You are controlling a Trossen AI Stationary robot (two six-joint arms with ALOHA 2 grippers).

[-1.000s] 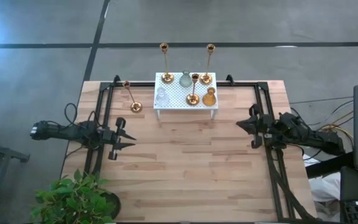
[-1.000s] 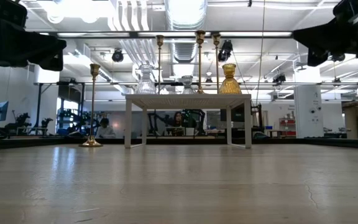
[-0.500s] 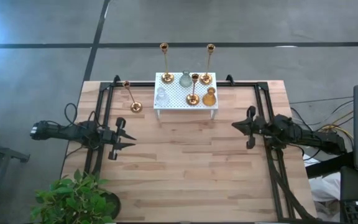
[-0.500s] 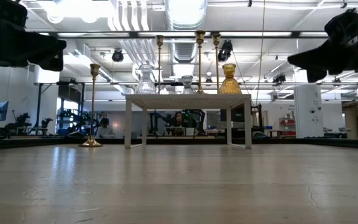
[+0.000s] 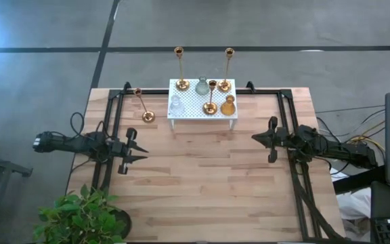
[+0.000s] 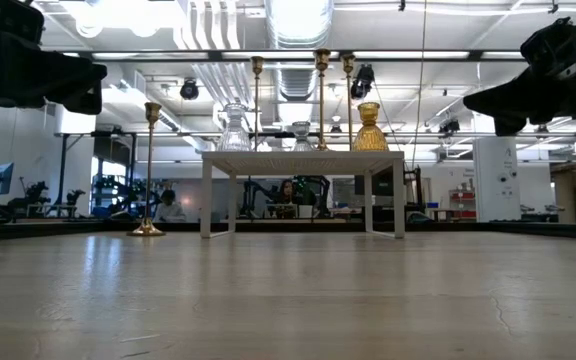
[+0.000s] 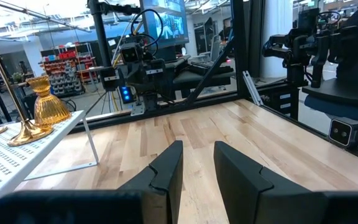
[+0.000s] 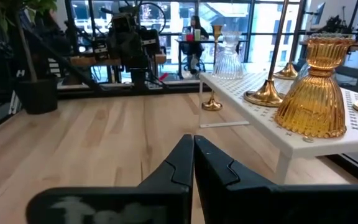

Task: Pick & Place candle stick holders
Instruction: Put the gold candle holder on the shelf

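Note:
A white perforated rack (image 5: 202,102) stands at the table's far middle. On it stand two tall brass holders (image 5: 181,84) (image 5: 225,85), a shorter brass one (image 5: 210,108), a squat amber-gold one (image 5: 228,106) and two clear glass ones (image 5: 202,86) (image 5: 175,106). One more brass holder (image 5: 147,116) stands by its round base on the table, left of the rack. My left gripper (image 5: 143,154) hovers open at the table's left, empty; its wrist view (image 7: 197,163) shows the gap. My right gripper (image 5: 253,137) hovers shut and empty at the right, its fingers together in its wrist view (image 8: 193,158).
A potted plant (image 5: 81,215) stands at the near left corner. Black frame rails (image 5: 107,129) (image 5: 291,115) run along the table's left and right sides. Bare wood lies between the two grippers. A person (image 8: 195,30) sits in the room beyond the table.
My right gripper has moved a little toward the table's left edge and somewhat down, staying shut. The holders and the rack have kept still.

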